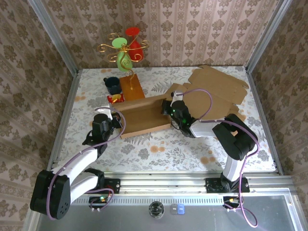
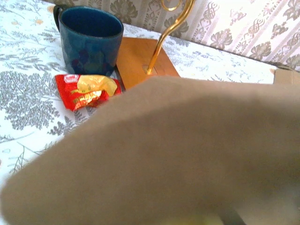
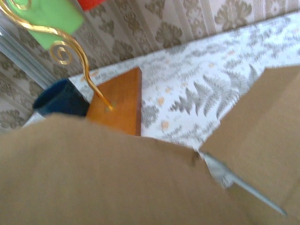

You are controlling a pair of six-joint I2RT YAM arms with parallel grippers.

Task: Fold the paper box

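My left pincer [image 1: 114, 120] is pressed together at the left end of the raised panel [image 1: 142, 115]. My right pincer [image 1: 168, 108] is at its right end, jaw state can't tell. The paper box [image 1: 216, 91] is mid-table, mostly formed: walls up, lid still to close.

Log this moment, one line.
paper box: walls up, lid still open | left gripper: shut on flap's left end | right gripper: at flap's right end, grip unclear
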